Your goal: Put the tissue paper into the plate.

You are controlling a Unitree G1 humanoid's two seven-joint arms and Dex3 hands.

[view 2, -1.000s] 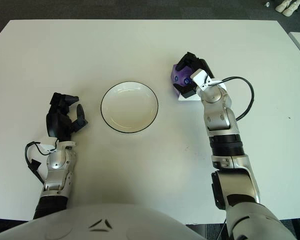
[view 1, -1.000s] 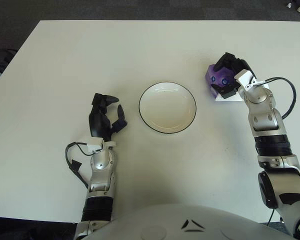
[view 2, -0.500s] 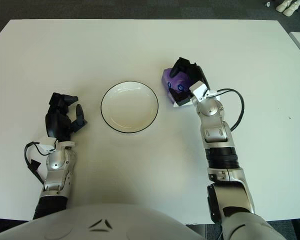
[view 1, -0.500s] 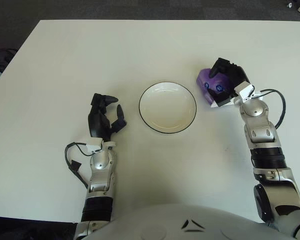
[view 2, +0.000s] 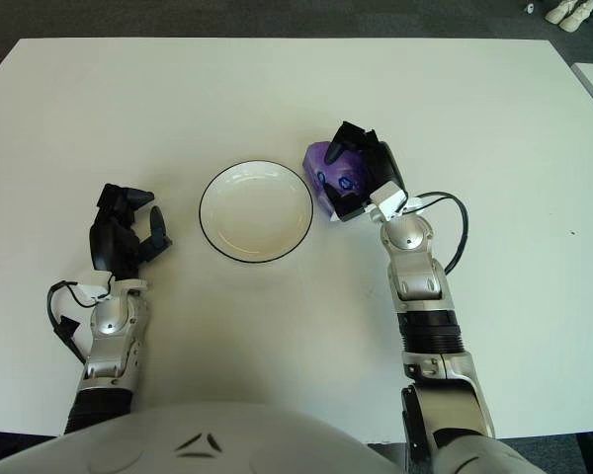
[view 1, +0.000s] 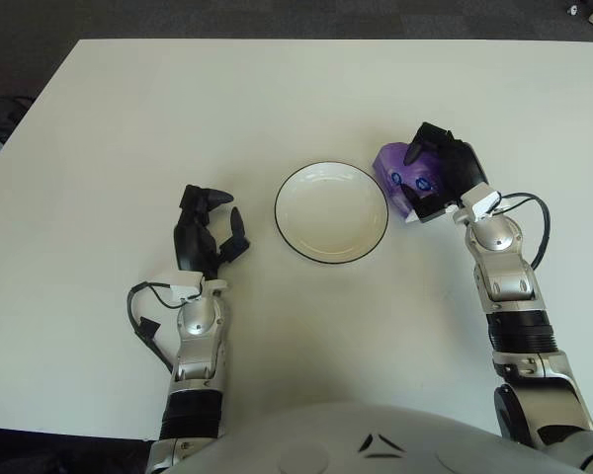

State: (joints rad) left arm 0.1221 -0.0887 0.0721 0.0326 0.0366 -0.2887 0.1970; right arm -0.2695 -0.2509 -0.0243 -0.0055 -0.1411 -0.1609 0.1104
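**A:** What is seen at the left of the table?

**B:** The left hand is seen over the white tabletop, well left of the plate. Its dark fingers are loosely curled and nothing is held. A black cable is looped beside its wrist.

**A:** And in the middle?

**B:** A round white plate with a thin dark rim is set flat on the table. Nothing is seen inside it, and nothing is placed between it and the left hand.

**A:** Where is the tissue found?

**B:** The tissue, a purple pack with small dark markings, is gripped in the right hand. The fingers are closed around it from above and from the right, so part of the pack is hidden. The pack is tilted and is held just beside the plate's right rim. Whether it is lifted off the table or touching it cannot be told.

**A:** Anything further right?

**B:** Only the right forearm, angled back toward the robot's body, with a black cable arched off the wrist. The table beyond it is bare white.
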